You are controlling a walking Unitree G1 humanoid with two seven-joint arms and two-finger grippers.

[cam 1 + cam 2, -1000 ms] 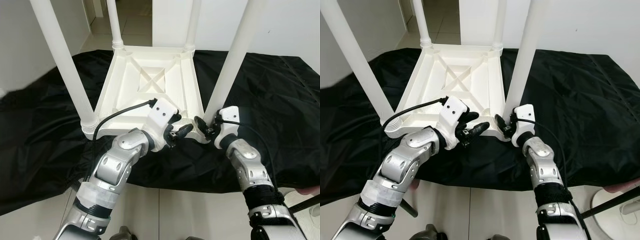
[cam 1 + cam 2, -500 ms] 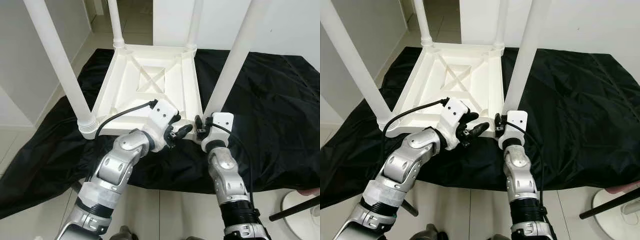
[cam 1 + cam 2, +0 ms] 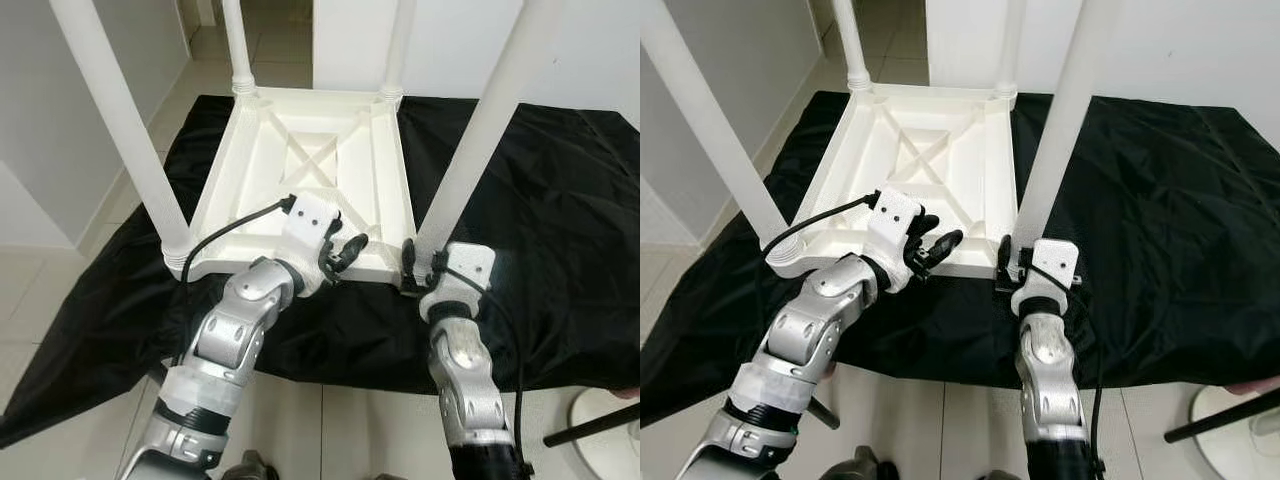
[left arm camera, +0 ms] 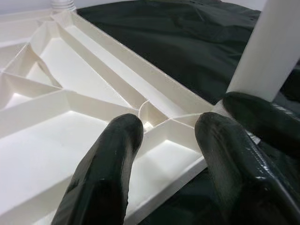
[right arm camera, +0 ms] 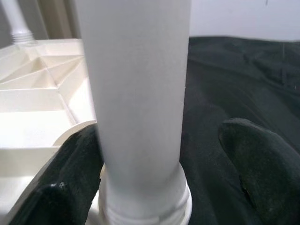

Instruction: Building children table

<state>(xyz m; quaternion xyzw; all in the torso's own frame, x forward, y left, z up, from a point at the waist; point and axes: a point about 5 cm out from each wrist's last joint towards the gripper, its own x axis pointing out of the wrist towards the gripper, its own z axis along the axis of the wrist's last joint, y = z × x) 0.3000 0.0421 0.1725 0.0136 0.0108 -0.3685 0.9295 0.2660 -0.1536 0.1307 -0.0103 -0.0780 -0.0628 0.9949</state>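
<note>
While the white children's table point(image 3: 310, 175) lies upside down on a black cloth point(image 3: 560, 200) spread over a raised work surface, its four legs stand straight up from the corners. The ribbed underside faces upward, with a cross-shaped brace in the middle.

The right hand point(image 3: 420, 272) sits at the base of the near right leg point(image 3: 480, 140), low down by the threaded collar. In the right wrist view the leg point(image 5: 136, 93) stands between the two black fingers point(image 5: 253, 159), with a gap showing on one side, so the fingers are spread wide around it rather than clamped.

The left hand point(image 3: 340, 255) hovers over the near edge of the upturned frame, just left of that same corner. Its fingers point(image 4: 105, 173) are parted to a moderate width and hold nothing; in the left wrist view they hang above the rim and a small corner pocket.

The near left leg point(image 3: 125, 130) stands well apart from both hands. The cloth reaches well beyond the table on the right. A dark rod point(image 3: 590, 425) on a white base crosses the floor at the near right.
</note>
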